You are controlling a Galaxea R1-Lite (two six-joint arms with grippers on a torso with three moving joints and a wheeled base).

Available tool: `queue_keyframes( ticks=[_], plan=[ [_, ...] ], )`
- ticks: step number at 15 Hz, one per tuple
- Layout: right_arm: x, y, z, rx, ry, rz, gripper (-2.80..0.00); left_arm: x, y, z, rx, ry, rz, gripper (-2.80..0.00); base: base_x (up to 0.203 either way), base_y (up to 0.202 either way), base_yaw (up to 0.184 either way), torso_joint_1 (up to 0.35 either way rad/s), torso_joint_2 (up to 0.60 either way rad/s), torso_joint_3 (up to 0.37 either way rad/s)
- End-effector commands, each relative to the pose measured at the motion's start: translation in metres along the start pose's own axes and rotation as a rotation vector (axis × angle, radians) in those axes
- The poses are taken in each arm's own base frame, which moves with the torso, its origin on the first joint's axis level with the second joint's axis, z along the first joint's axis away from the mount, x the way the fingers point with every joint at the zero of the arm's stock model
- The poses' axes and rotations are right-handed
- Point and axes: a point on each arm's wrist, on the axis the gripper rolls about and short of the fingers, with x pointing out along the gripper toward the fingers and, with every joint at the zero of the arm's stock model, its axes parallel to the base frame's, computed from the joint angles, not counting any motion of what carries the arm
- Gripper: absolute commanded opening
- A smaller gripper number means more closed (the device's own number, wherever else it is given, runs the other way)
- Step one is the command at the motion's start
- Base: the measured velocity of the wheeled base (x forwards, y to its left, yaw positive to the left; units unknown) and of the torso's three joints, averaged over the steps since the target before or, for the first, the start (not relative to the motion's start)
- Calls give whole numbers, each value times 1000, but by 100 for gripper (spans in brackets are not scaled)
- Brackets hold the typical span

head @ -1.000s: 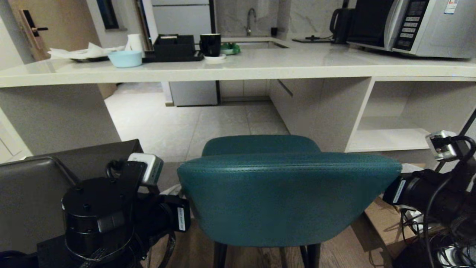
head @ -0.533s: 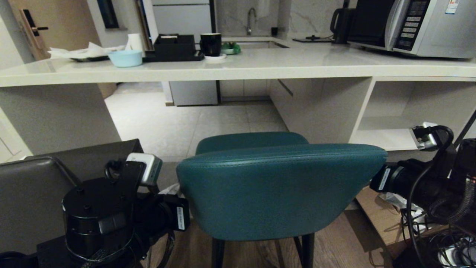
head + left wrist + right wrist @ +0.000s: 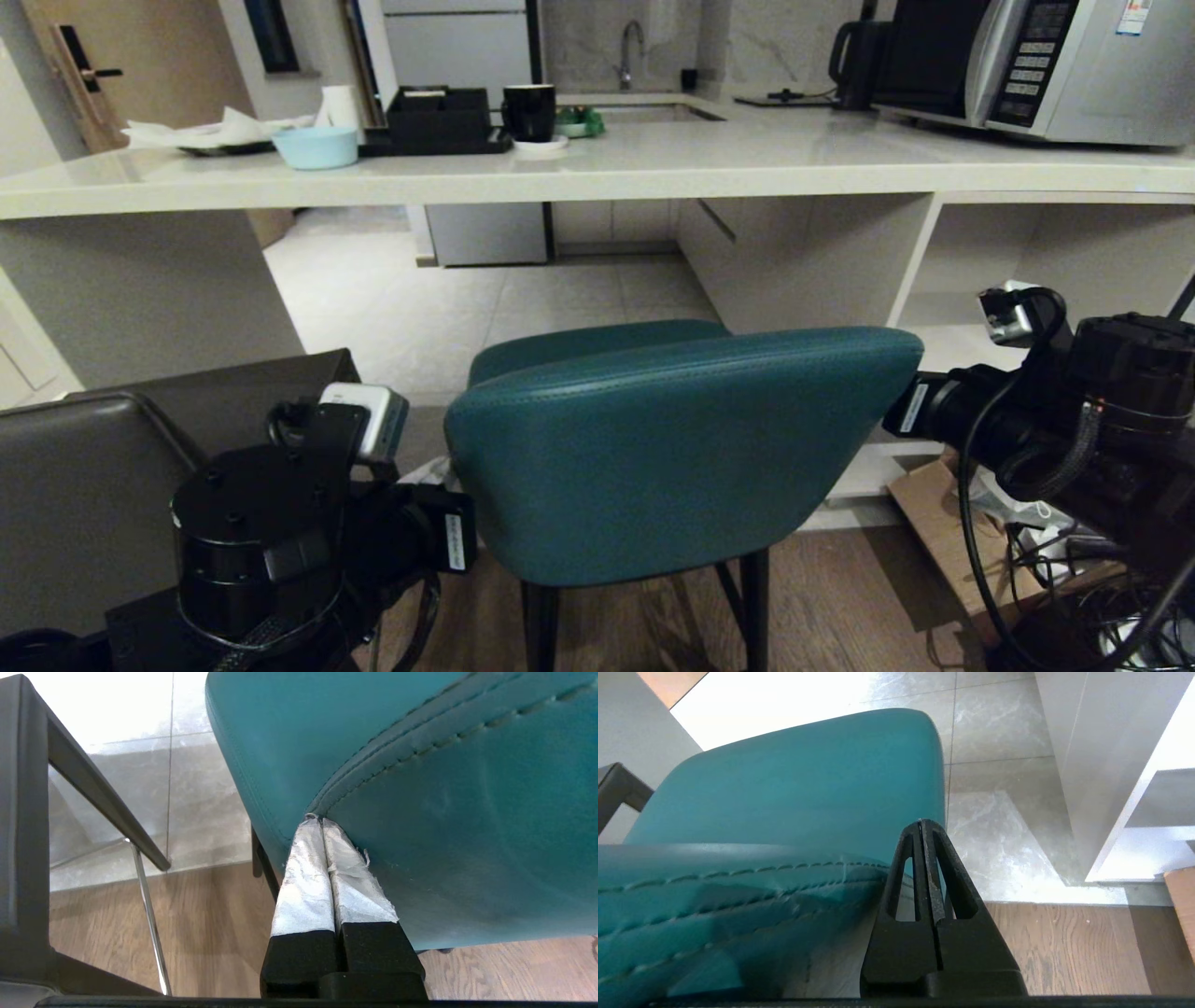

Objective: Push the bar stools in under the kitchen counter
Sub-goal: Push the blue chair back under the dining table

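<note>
The teal bar stool (image 3: 681,448) stands in front of me, its curved back toward me and its seat pointing at the open knee space under the kitchen counter (image 3: 597,168). Its right side is turned farther toward the counter than its left. My left gripper (image 3: 319,820) is shut, its white-wrapped tips touching the back's left edge by the stitched seam. My right gripper (image 3: 921,823) is shut and empty, beside the right end of the teal bar stool (image 3: 784,807). The dark grey bar stool (image 3: 84,485) stands at the left, beside my left arm.
On the counter are a blue bowl (image 3: 315,147), a black tray (image 3: 439,121), a black mug (image 3: 528,112) and a microwave (image 3: 1055,65). A slab side panel (image 3: 140,289) bounds the knee space on the left, white open shelves (image 3: 980,317) on the right. Cardboard and cables (image 3: 1018,551) lie low right.
My right arm has moved forward along the stool's right side. The teal stool's right end has swung toward the counter. The left arm has hardly shifted.
</note>
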Motion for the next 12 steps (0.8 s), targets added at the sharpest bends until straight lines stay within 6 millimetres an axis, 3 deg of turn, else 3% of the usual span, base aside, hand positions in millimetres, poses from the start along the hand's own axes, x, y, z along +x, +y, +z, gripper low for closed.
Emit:
queue_keyframes(
  ticks=[1, 7, 12],
  plan=[
    [8, 1, -5, -2, 3, 10, -280, 2, -12, -8, 21, 26, -50, -280, 0, 0, 0, 0, 0, 0],
    [-8, 1, -12, -2, -4, 21, -280, 17, -3, 4, 21, -23, 9, -280, 0, 0, 0, 0, 0, 0],
    [-12, 7, -15, -5, 5, 45, -280, 27, 20, 11, 59, -37, 113, -280, 0, 0, 0, 0, 0, 0]
  ],
)
